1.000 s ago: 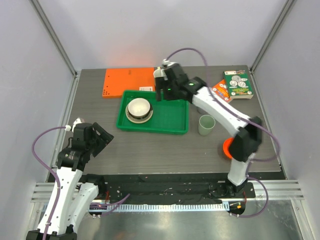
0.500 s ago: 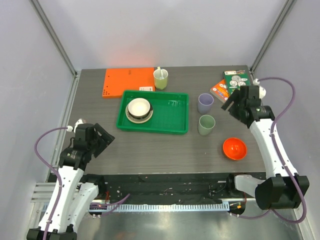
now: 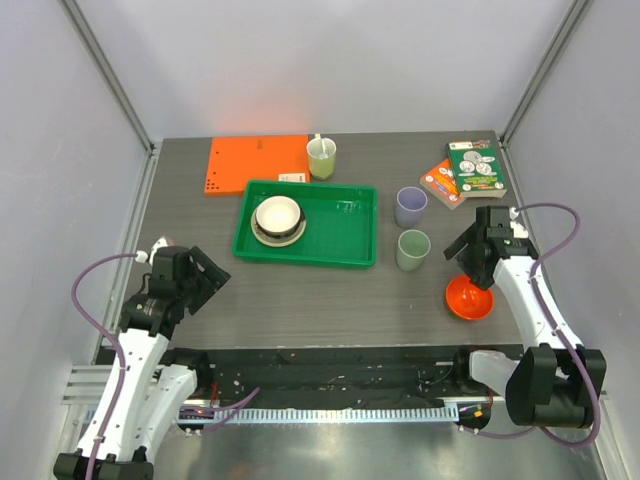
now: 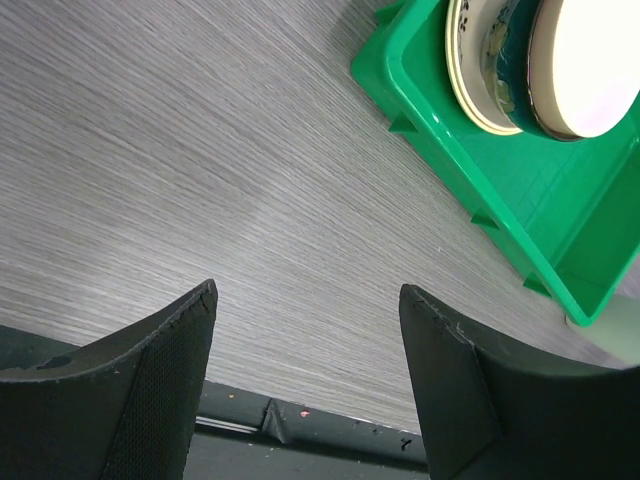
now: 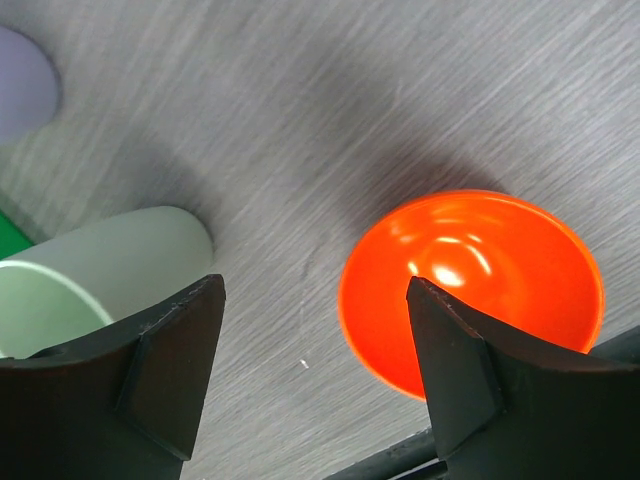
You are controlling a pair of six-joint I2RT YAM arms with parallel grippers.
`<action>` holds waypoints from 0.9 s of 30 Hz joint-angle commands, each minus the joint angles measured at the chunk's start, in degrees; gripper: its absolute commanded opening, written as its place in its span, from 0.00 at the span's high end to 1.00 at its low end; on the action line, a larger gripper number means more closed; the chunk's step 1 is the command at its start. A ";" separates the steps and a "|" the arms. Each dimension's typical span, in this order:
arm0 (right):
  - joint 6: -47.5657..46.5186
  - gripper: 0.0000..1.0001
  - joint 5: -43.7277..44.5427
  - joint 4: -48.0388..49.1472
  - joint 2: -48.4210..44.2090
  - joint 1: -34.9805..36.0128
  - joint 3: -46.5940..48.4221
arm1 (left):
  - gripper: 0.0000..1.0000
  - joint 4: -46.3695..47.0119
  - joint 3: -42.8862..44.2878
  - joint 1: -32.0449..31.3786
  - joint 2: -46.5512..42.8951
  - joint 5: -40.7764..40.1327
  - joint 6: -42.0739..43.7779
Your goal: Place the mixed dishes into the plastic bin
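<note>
The green bin [image 3: 350, 222] sits mid-table towards the far side, and a stack of dishes [image 3: 277, 219], a plate with bowls nested on it, lies in its left half. To the right of the bin and outside it stand a lavender cup [image 3: 410, 207] and, just nearer, a pale green cup [image 3: 412, 250]. An orange bowl [image 3: 470, 298] is nearer again, at the right.

The right gripper [image 5: 313, 298] hangs over that bowl's left rim, its fingers spread wide and holding nothing. To my eye it is reaching for the bowl. Next it would need to drop down with one finger inside the rim and one outside, pinch the wall, then lift and carry it left past the cups.

The left gripper [image 4: 305, 300] waits at the near left, also wide open and empty, well apart from the bin.
</note>
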 commanded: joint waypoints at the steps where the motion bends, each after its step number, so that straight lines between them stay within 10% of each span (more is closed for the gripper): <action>1: 0.92 0.22 0.90 3.88 1.15 -0.93 -1.97 | 0.27 2.03 0.13 0.37 -0.38 0.27 0.39; 12: 0.74 0.36 -3.23 9.95 5.64 -2.42 -7.16 | 0.27 1.68 0.22 0.37 -1.00 -0.08 0.22; 22: -1.80 0.99 -9.72 11.36 1.16 -2.42 -12.53 | 0.27 1.95 0.04 0.37 -0.56 0.10 0.13; 27: -5.41 0.99 -16.50 9.51 -1.39 0.81 -12.88 | 0.27 2.21 -0.22 0.37 -0.21 0.10 0.04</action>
